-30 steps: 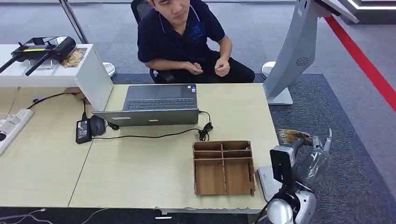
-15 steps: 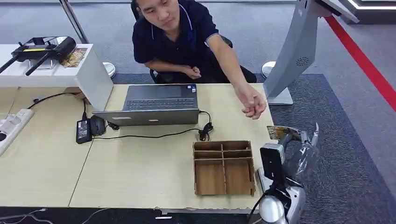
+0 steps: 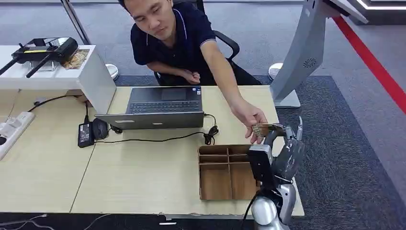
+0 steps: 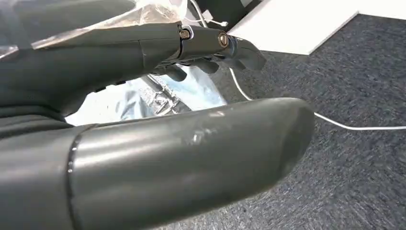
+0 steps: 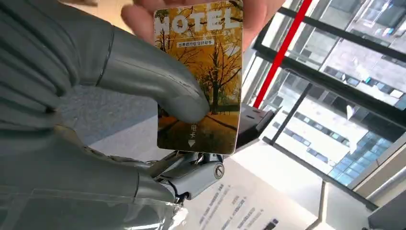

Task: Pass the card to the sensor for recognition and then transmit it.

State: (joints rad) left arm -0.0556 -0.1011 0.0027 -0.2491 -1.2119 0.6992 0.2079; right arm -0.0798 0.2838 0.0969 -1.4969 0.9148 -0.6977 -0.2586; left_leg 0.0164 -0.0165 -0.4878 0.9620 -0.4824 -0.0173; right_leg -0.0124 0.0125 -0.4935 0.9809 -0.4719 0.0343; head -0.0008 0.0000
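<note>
Glossy printed card, wooden organizer

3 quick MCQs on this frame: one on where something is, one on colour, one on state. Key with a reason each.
1. Where is the wooden tray?
A. On the table near the robot's edge
B. On the carpet
C. On the laptop

2. What colour is the stripe on the floor?
A. Blue
B. Red
C. Yellow

3. What holds the card?
A. It lies flat on the table
B. The left robot hand
C. The right robot hand, with the person's hand on its far end

Key: 1 A, the tray sits on the tabletop by the near edge. 2 B, the stripe is red. 3 C, the thumb presses the card while the person's fingers grip its top.
</note>
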